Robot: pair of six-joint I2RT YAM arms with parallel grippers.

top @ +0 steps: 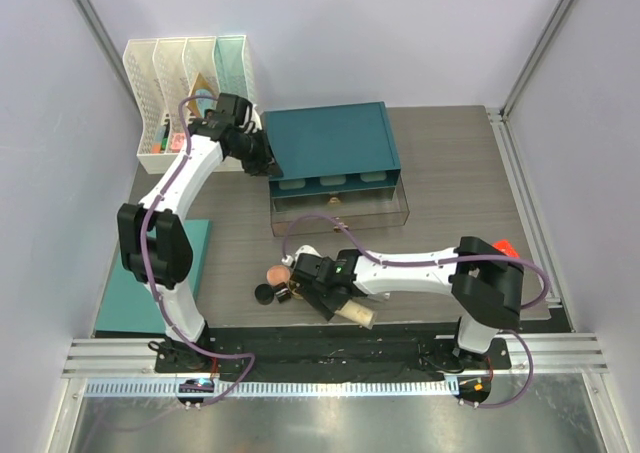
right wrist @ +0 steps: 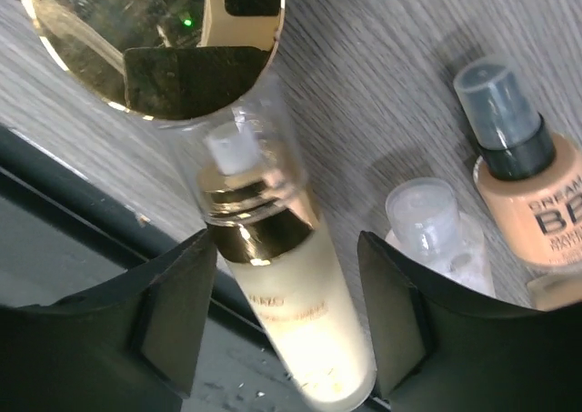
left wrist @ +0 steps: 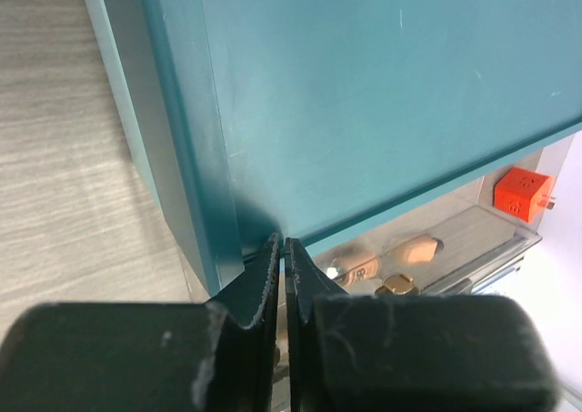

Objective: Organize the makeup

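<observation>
We find our right gripper (right wrist: 286, 244) with jaws apart astride a cream gold-collared pump bottle (right wrist: 300, 321), lying near the front edge of the grey wood-grain table (right wrist: 382, 75), round gold-rimmed compact (right wrist: 150, 48) just past its cap, tan foundation bottle (right wrist: 536, 194) beside, our left gripper (left wrist: 283, 245) pinched together at a corner of the teal box (left wrist: 382, 94).

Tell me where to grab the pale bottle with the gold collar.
Across its straight body, just below the gold collar, from above: the pale bottle lies flat on the table, and the open right gripper straddles it there.
</observation>
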